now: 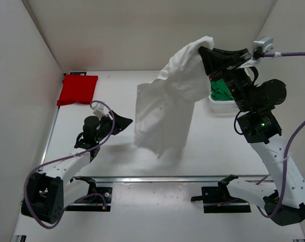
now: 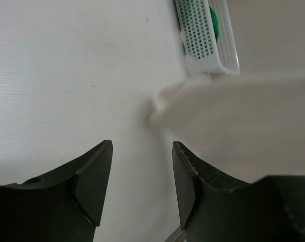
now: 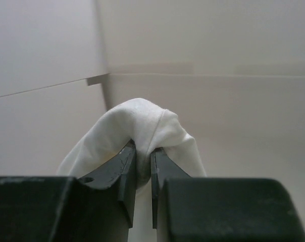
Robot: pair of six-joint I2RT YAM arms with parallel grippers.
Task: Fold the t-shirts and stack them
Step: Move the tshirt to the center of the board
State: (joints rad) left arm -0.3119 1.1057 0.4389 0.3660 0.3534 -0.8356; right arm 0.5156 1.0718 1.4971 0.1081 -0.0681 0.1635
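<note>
Right claw [image 3: 143, 151] pinches limp white cloth t-shirt [image 1: 167, 101] aloft; left claw [image 2: 142, 146] agape, empty. Next, probably: lay it flat on counter [image 1: 218, 146].

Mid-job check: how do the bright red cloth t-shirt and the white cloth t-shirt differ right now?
The bright red cloth t-shirt lies folded flat at the far-left corner of the table; the white cloth t-shirt hangs unfolded. No gripper touches the red one; the right gripper pinches the white one. Both are plain cloth.
</note>
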